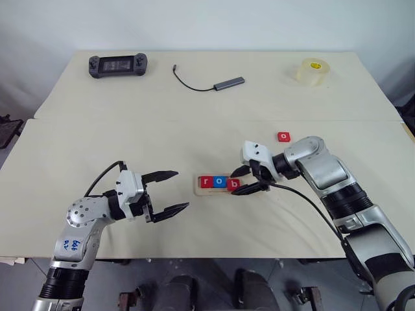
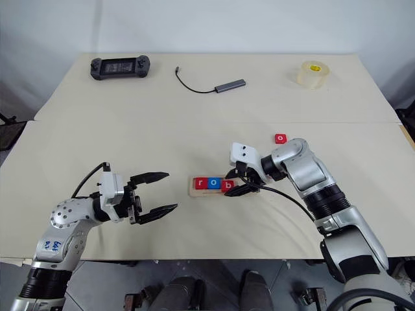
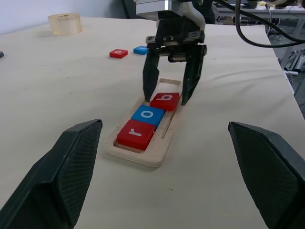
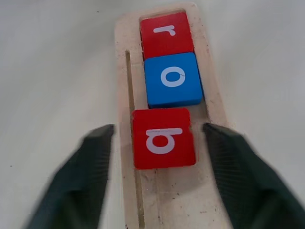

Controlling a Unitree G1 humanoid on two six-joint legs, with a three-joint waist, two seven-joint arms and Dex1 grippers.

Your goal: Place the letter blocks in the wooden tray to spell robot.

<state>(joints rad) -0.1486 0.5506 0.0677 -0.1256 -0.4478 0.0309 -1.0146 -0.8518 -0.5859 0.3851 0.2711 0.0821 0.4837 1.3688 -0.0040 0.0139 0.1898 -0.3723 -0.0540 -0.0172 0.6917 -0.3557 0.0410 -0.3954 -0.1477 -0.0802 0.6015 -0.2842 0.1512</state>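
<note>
left tool (image 1: pixel 170 192): held wide open, nothing gripped, hovering over bare tabletop (image 1: pixel 97 149) well left of tray (image 1: pixel 202 192).
right tool (image 3: pixel 169 93): jaws spread either side of b (image 4: pixel 163 138), not clamped; b judged just released.
tray: r (image 4: pixel 166 34), o (image 4: pixel 172 79) seated in order; b sits slightly skewed, offset toward the groove side.
step: b is best nudged square against o before lifting clear; tool to be raised straight up so pads don't drag it.
left to place: red o (image 1: pixel 283 137), blue block (image 3: pixel 140 49) lie apart beyond tray.
far tabletop: cream cloth; adapter (image 1: pixel 229 82), controller (image 1: pixel 118 65), tape roll (image 1: pixel 312 70) near far edge.
room: white wall behind.
</note>
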